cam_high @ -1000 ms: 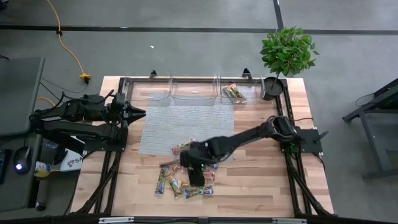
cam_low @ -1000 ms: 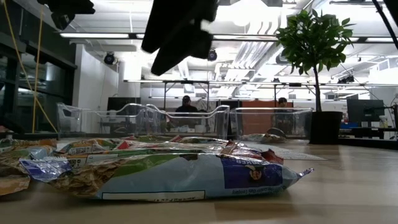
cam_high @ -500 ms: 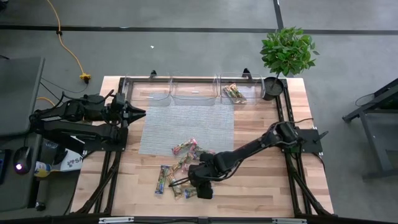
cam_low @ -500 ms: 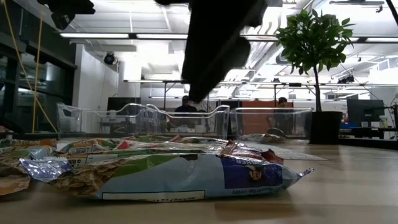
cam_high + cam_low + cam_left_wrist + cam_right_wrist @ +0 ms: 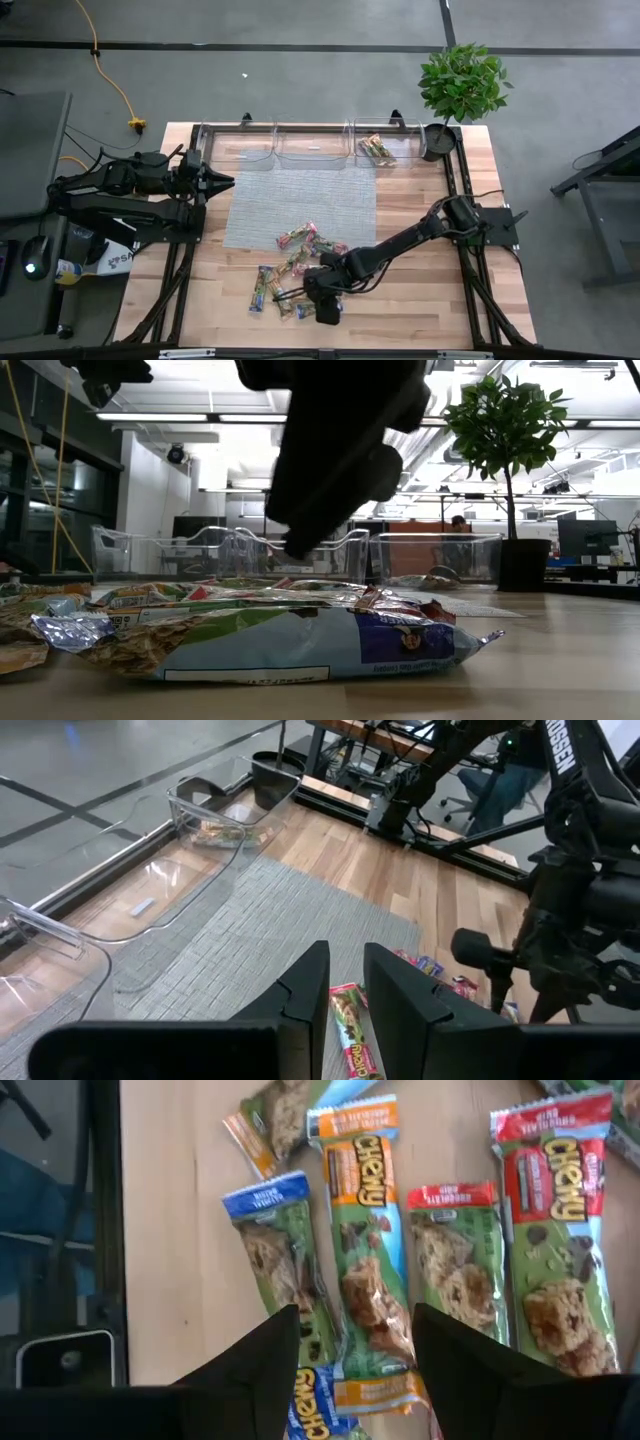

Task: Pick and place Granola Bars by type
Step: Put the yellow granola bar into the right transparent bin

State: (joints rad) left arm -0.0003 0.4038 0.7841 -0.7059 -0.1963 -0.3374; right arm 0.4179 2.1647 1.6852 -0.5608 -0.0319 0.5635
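Several granola bars (image 5: pixel 296 262) with shiny green wrappers lie loose on the wood near the table's near edge. My right gripper (image 5: pixel 297 292) hangs open above them, pointing down. In the right wrist view its fingers (image 5: pixel 352 1315) stand on either side of an orange-topped bar (image 5: pixel 365 1250), with a blue-topped bar (image 5: pixel 280 1270) and red-topped bars (image 5: pixel 452 1255) beside it. In the low view the gripper (image 5: pixel 300 545) hovers just over the pile (image 5: pixel 300 640). My left gripper (image 5: pixel 222 181) waits at the table's left, with a narrow gap between its fingers (image 5: pixel 345 985).
Three clear bins stand along the far edge; the right one (image 5: pixel 377 150) holds a few bars, and the other two (image 5: pixel 275 148) look bare. A grey mat (image 5: pixel 300 195) covers the table's middle. A potted plant (image 5: pixel 460 85) stands at the far right corner.
My right gripper has moved toward the table's near edge and come down over the near bars, staying open. The bars have not shifted.
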